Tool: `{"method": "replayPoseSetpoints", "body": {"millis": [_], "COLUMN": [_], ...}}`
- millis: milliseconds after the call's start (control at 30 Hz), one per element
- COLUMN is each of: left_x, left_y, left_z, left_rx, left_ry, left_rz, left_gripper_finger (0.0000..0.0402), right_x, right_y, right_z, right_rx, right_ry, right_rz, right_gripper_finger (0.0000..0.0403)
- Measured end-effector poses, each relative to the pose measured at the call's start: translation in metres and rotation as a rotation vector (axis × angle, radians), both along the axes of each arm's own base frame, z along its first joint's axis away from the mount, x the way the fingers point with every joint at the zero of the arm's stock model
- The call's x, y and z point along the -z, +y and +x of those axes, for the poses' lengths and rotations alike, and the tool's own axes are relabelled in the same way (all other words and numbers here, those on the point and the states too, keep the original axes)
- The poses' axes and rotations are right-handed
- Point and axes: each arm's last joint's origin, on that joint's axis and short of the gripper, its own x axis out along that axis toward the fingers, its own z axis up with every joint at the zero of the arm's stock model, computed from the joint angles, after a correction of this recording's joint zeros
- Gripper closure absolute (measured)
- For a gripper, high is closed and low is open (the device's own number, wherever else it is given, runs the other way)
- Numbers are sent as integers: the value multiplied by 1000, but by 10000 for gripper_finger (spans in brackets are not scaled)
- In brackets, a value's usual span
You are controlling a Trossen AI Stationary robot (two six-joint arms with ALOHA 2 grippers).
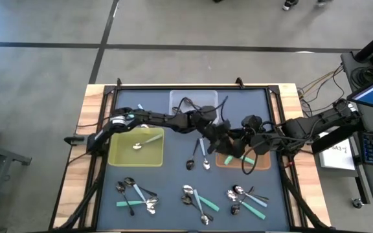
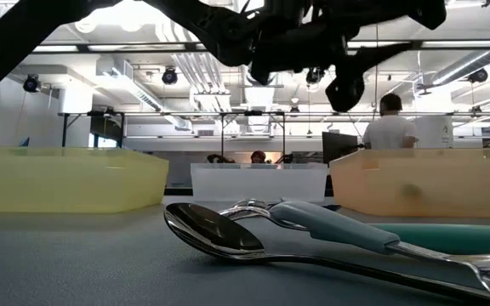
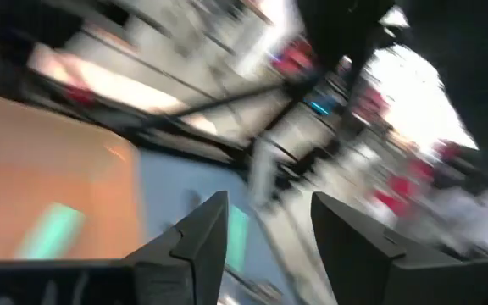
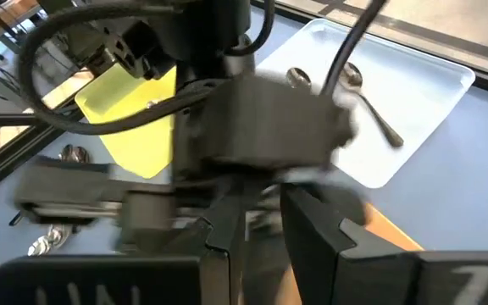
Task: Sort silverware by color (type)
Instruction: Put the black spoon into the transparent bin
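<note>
In the high view my left gripper hangs over the left end of the orange-brown tray. In its wrist view the left gripper is open, with nothing between the fingers. A teal-handled spoon lies in that tray. One pale-handled spoon lies in the yellow tray. Two dark spoons lie in the clear tray. My right gripper waits high, behind the left one, closed on something.
Two loose spoons lie on the dark mat between the yellow and orange-brown trays. Three heaps of mixed silverware lie along the near edge. Cables loop over the clear tray. People stand in the room beyond.
</note>
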Motion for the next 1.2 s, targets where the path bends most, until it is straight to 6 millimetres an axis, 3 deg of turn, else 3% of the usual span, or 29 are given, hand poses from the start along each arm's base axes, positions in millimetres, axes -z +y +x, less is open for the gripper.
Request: {"method": "replayPoseSetpoints", "body": {"millis": [200,333,500,700,800,1033,1200], "left_x": [25,43,36,15,17,48,67], "left_y": [-15,-24,-31,-38,-36,-33,-30], "left_z": [-16,-35,-51,-62,-72,-109,-126], "left_rx": [125,78,-6,-114,-217,-421,-607], "left_ry": [244,445,551,586,662,815,818], "left_rz": [41,197,401,499,555,494,382], "left_gripper_finger": [256,257,257,257,257,257,257], "right_x": [1,5,9,13,15,19,21], "right_y": [1,0,-2,-3,-3,-3,-4], "right_z": [-1,-4,-9,-11,-11,-12,-12], "right_rx": [-28,-13,3,4,4,4,5], "right_ry": [20,60,120,155,162,177,185], "right_rz": [22,31,21,8,5,1,-5], "right_gripper_finger": [335,335,335,335,335,335,335]}}
